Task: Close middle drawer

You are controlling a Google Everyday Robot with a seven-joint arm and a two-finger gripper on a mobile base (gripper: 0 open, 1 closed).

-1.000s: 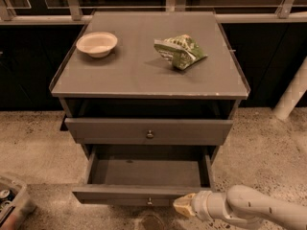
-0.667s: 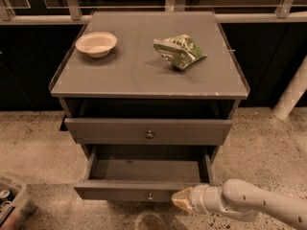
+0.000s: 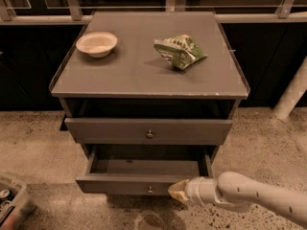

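Note:
The middle drawer is dark grey with a small round knob. It stands pulled well out of the cabinet, and its inside looks empty. My gripper comes in from the lower right on a white arm. Its tan fingertips are together and rest against the drawer front just right of the knob. The top drawer above is pulled out a little. The lowest drawer is hidden under the middle one.
On the cabinet top sit a cream bowl at the left and a crumpled green snack bag at the right. A bin stands on the speckled floor at the lower left. A white post stands at the right.
My gripper has moved forward with the middle drawer's front, toward the cabinet. The drawer front has gone in a little.

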